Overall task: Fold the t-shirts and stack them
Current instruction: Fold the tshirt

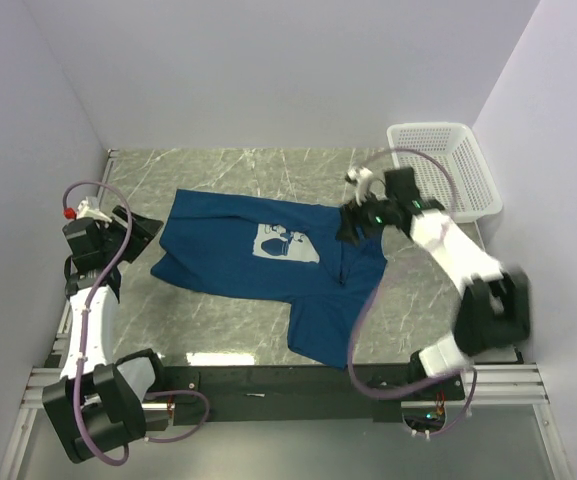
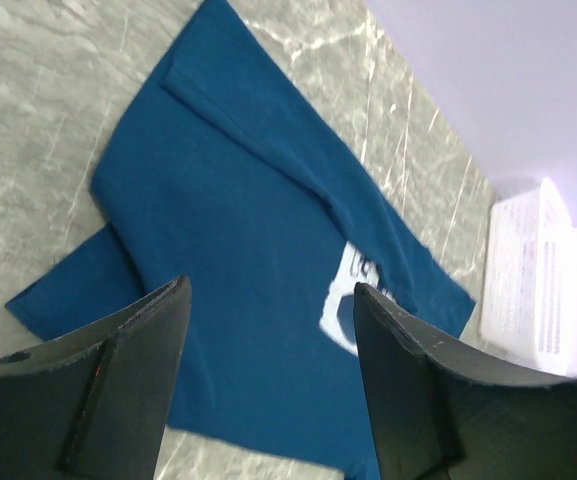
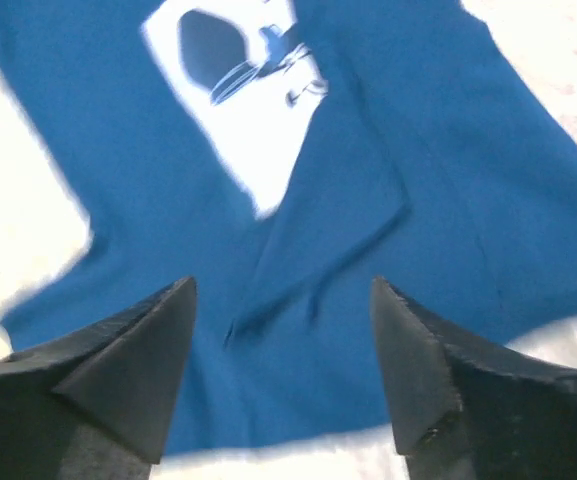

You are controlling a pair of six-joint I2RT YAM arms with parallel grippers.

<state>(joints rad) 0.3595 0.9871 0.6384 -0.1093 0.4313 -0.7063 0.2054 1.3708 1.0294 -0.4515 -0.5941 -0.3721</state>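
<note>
One dark blue t-shirt (image 1: 230, 262) lies on the marble table, with a pale square print (image 1: 286, 243) on its chest. Its back edge is folded over toward the print, and a creased flap (image 3: 348, 220) shows in the right wrist view. My right gripper (image 1: 350, 226) hovers over the shirt's right part, open, with only cloth (image 3: 418, 170) seen below its fingers (image 3: 138, 350). My left gripper (image 1: 150, 228) stands open just off the shirt's left edge, holding nothing. The left wrist view looks across the shirt (image 2: 248, 230) between its fingers (image 2: 118, 370).
A white mesh basket (image 1: 444, 170) stands at the back right corner, also visible in the left wrist view as the basket (image 2: 533, 285). White walls close in the table on three sides. Bare marble (image 1: 218, 325) lies in front of the shirt.
</note>
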